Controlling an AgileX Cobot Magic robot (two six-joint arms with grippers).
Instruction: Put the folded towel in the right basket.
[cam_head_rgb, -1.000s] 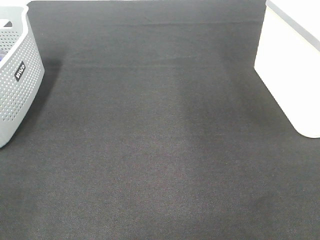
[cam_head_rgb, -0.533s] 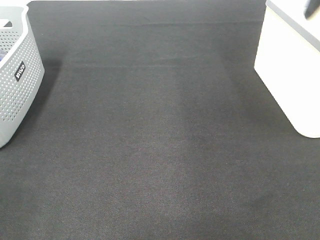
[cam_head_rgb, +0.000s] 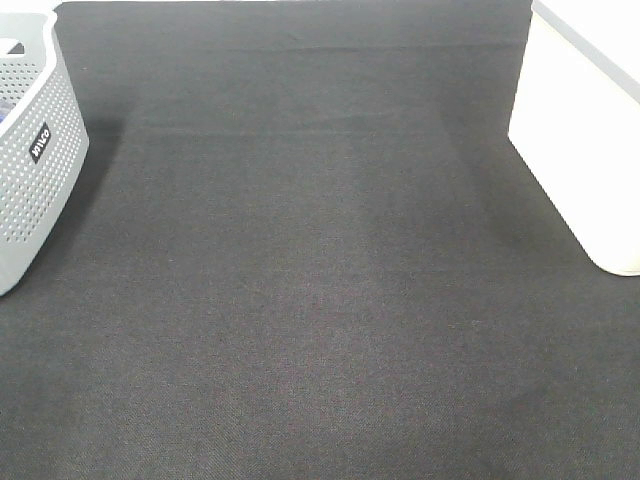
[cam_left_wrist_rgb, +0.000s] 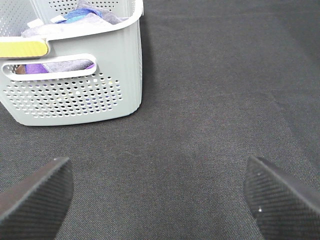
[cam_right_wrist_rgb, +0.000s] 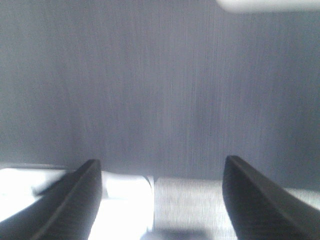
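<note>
No towel visible in any view — table (cam_head_rgb: 320, 300) bare between the baskets, so the folded towel's bearing and long axis from either gripper can't be read. Right basket (cam_head_rgb: 590, 150) sits at the table's right edge; grey perforated basket (cam_head_rgb: 30, 150) far left, holding mixed cloth. Left gripper (cam_left_wrist_rgb: 160, 192) spread wide, empty, facing the grey basket. Right gripper (cam_right_wrist_rgb: 162, 192) also spread, empty; view blurred. Judgement: right arm is nearer the right basket — towel possibly inside already, unconfirmed.
</note>
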